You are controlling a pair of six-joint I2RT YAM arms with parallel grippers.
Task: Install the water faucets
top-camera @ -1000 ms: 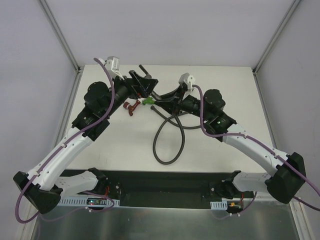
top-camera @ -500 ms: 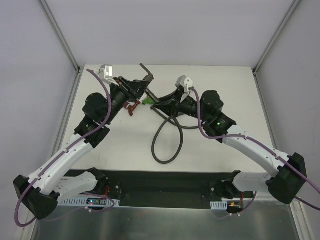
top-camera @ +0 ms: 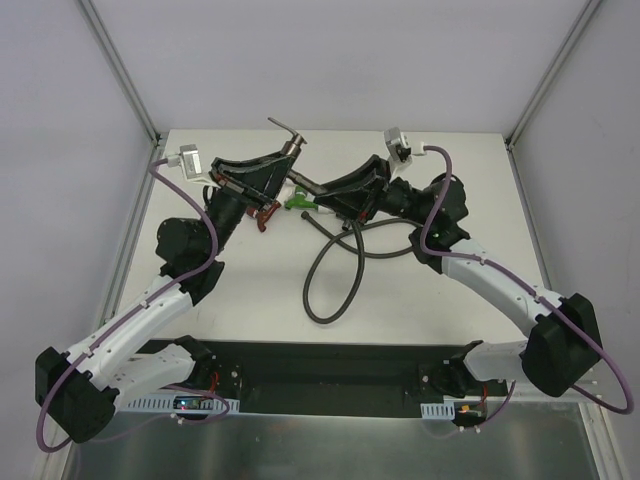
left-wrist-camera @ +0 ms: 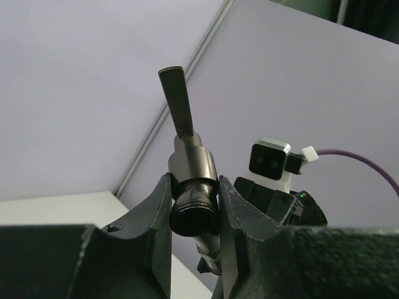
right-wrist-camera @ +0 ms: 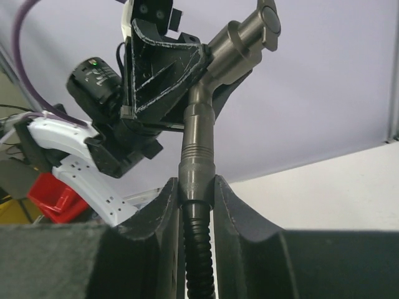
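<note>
holding the metal faucet are the left jaws, right jaws pinching the hose fitting.

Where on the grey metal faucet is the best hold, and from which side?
Grip the grey metal faucet on its round barrel below the lever, jaws across it from either side, as the left pincer does. The barrel seats between the jaws, and the thin lever is left free.
</note>
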